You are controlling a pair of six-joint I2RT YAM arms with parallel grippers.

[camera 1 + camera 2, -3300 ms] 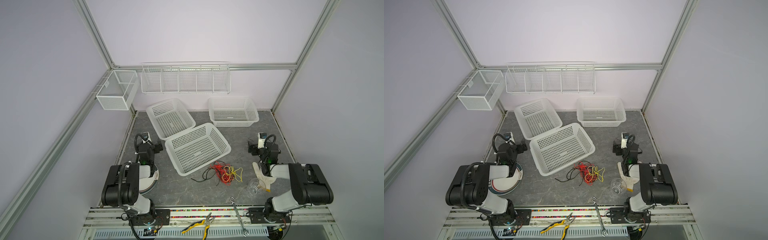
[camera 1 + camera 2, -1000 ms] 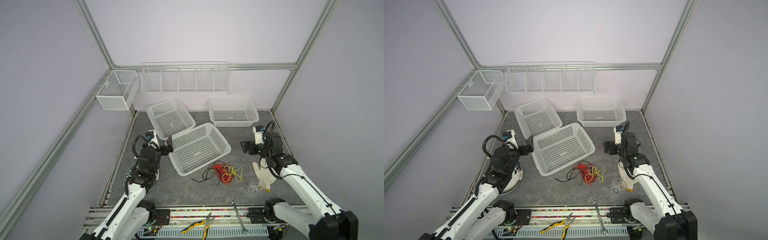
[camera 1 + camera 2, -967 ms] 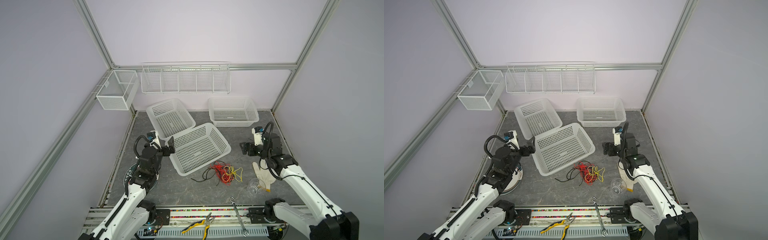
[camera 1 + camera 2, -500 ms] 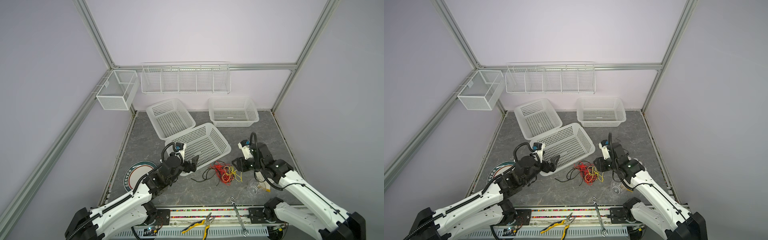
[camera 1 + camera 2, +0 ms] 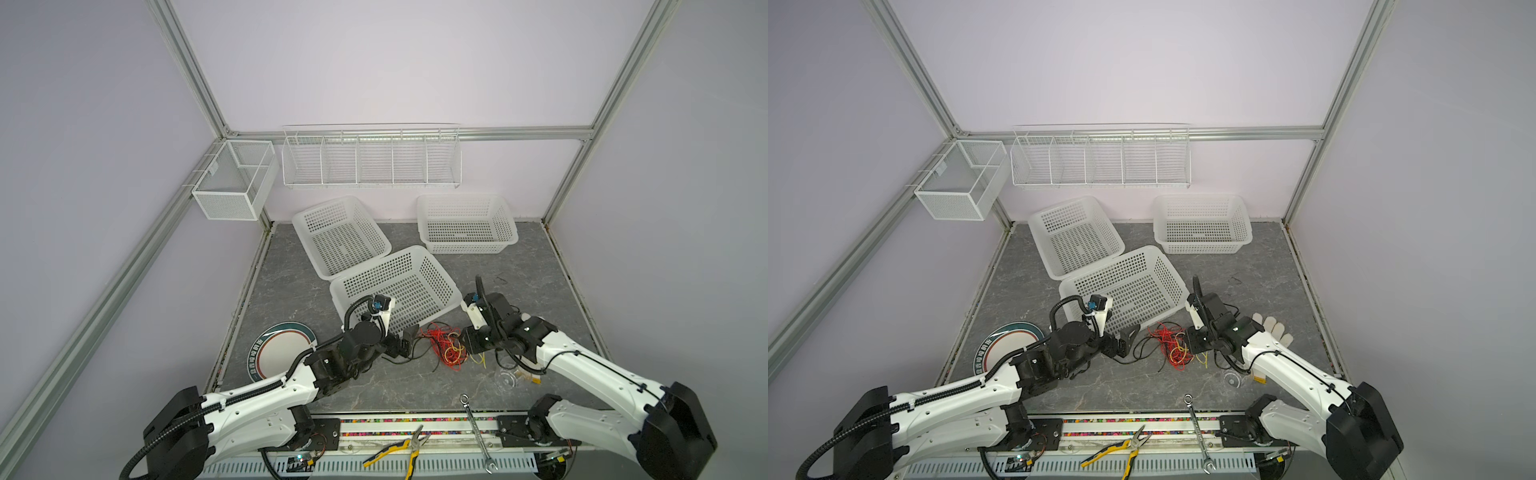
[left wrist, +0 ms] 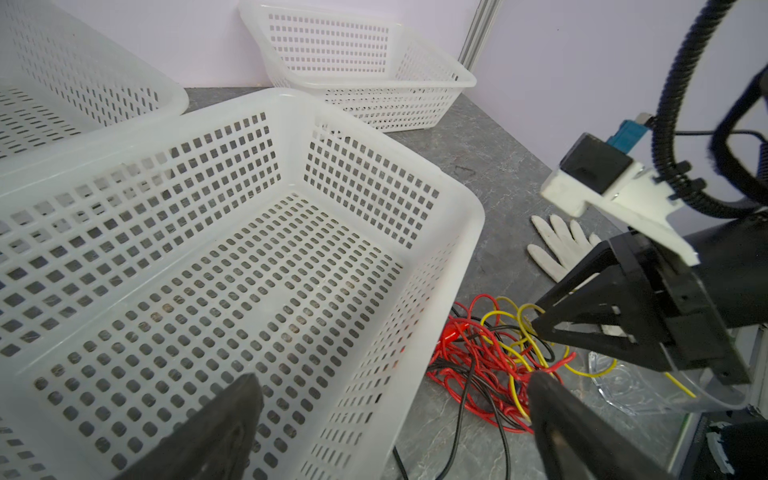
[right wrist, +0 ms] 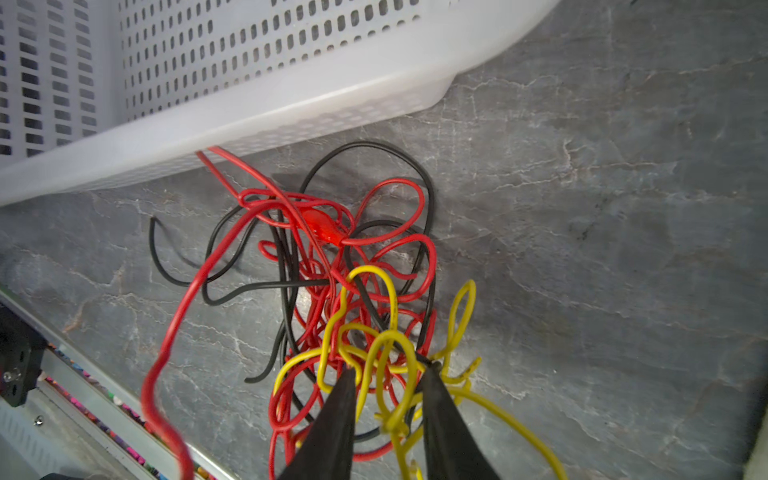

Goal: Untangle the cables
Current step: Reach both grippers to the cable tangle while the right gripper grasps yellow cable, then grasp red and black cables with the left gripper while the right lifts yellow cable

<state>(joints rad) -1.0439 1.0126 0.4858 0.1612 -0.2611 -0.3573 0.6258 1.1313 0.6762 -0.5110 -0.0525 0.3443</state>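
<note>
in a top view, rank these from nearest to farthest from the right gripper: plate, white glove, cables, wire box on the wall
From the right gripper:
1. cables: right at its fingers, on the left
2. white glove: close by on the right
3. plate: far over to the left
4. wire box: farthest, up on the left wall

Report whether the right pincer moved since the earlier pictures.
Yes. The right pincer moved inward and frontward, past the front basket's corner, to the cables.

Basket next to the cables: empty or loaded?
Empty. The basket shows only its bare perforated floor in the left wrist view; the cables lie outside beside its wall.
</note>
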